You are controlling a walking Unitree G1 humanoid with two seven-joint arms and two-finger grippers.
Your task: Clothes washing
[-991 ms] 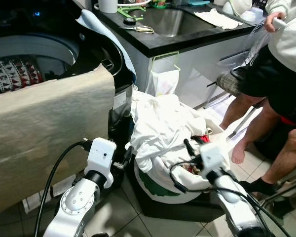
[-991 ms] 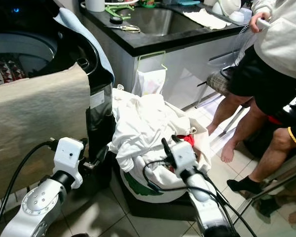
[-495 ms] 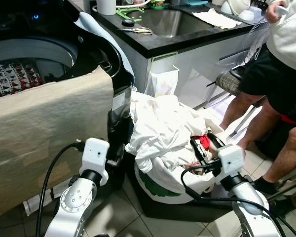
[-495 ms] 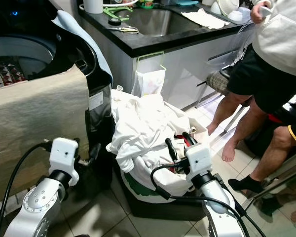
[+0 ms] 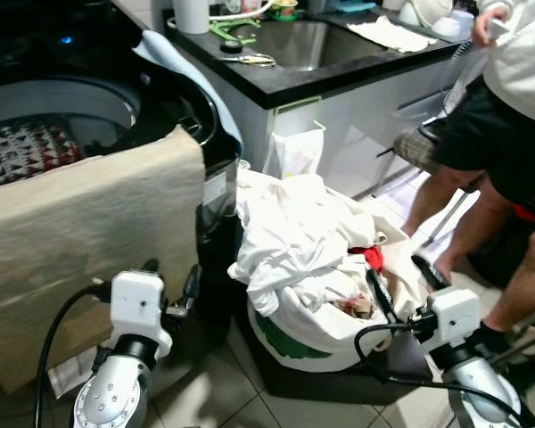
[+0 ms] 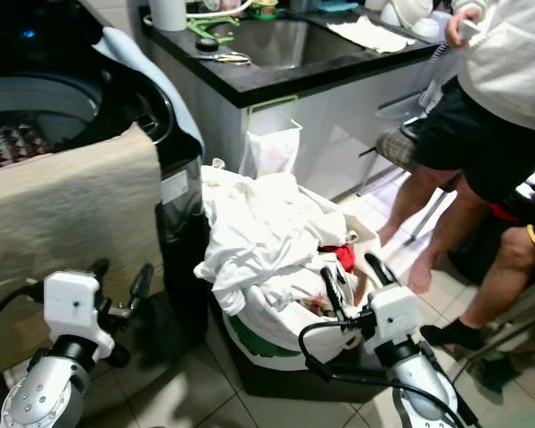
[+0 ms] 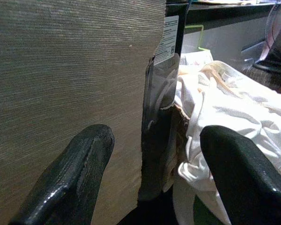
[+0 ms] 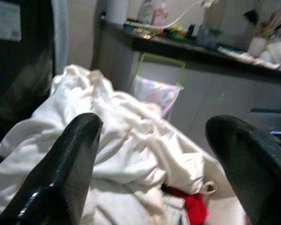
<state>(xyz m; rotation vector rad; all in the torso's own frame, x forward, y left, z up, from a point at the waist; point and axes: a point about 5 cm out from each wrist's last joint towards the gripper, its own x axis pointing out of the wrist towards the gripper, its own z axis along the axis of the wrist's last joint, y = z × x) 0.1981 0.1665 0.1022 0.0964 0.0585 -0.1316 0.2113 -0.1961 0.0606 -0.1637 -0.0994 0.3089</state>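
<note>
The laundry basket (image 5: 303,343) stands on a low black platform just beside the dark washing machine (image 5: 209,187), heaped with white clothes (image 5: 290,227) that spill over its rim and hide part of its wall; a red garment (image 5: 367,257) peeks out at the far side. What lies deeper in the basket cannot be made out. A beige cloth (image 5: 80,241) drapes over the machine's front edge and covers much of it. Inside the open drum (image 5: 89,98) a patterned fabric (image 5: 22,147) is partly in sight — the rest is cut off by the frame.

The right end effector (image 6: 352,272) sits at the basket's near rim, fingers apart, holding nothing; its wrist view looks across the white heap toward a green-framed bag (image 8: 157,91) hanging on the cabinet. The left end effector (image 7: 154,173) is low beside the machine's corner, fingers spread — the beige cloth and a label (image 7: 166,40) fill its side.

A person (image 5: 508,98) stands by the black surface (image 5: 339,76) with the sink (image 5: 303,40), head out of frame.
</note>
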